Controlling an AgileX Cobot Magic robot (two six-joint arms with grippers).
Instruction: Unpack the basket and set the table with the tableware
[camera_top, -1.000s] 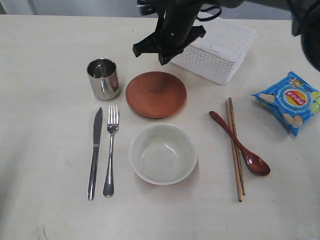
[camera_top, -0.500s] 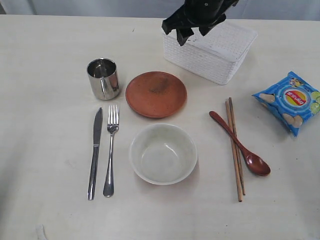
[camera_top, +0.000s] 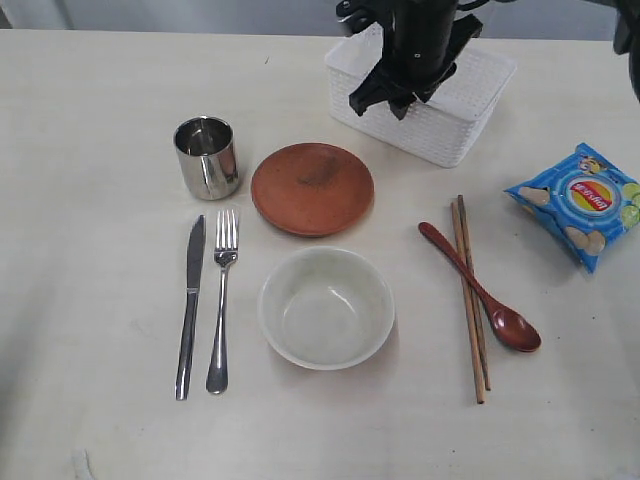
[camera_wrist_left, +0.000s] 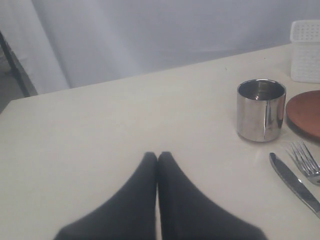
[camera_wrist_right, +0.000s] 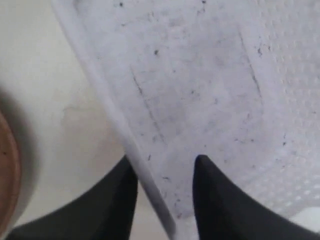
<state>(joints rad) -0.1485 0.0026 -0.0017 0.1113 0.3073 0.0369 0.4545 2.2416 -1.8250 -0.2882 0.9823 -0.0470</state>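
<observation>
The basket (camera_top: 455, 110) stands at the far right of the counter (camera_top: 100, 120). The right fingers (camera_wrist_right: 117, 200) are parted astride its near-left edge, one outside the wall, not clamping. The left fingers (camera_wrist_left: 142, 185) are pressed together, well apart from it.

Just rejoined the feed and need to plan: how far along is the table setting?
Done: cup, plate, bowl, knife, fork, spoon and chopsticks lie set out on the table. In hand: the right end effector straddles the rim of the basket, jaws apart, not gripping; the left end effector sits shut. Left: probably just handling the basket.
</observation>
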